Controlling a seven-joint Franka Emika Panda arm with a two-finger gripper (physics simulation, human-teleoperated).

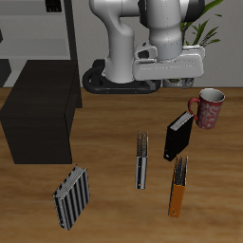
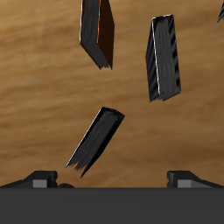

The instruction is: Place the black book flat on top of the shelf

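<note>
The black book (image 1: 177,136) stands upright on the wooden table, beside the red mug. In the wrist view it (image 2: 96,138) shows as a thin dark slab seen from above, leaning. My gripper (image 1: 177,84) hangs high above the table, over and a little behind the book, open and empty. In the wrist view my gripper (image 2: 114,180) has both fingertips (image 2: 39,178) spread wide apart with nothing between them. The shelf (image 1: 38,121), a low matte black box with a flat top, stands across the table from the book.
A striped book (image 1: 141,159) (image 2: 164,57) and an orange-brown book (image 1: 178,186) (image 2: 98,31) stand nearer the front edge. Another striped book (image 1: 71,197) stands near the shelf's front. A red mug (image 1: 209,107) stands close to the black book. A tall grey shelving unit (image 1: 38,28) is at the back.
</note>
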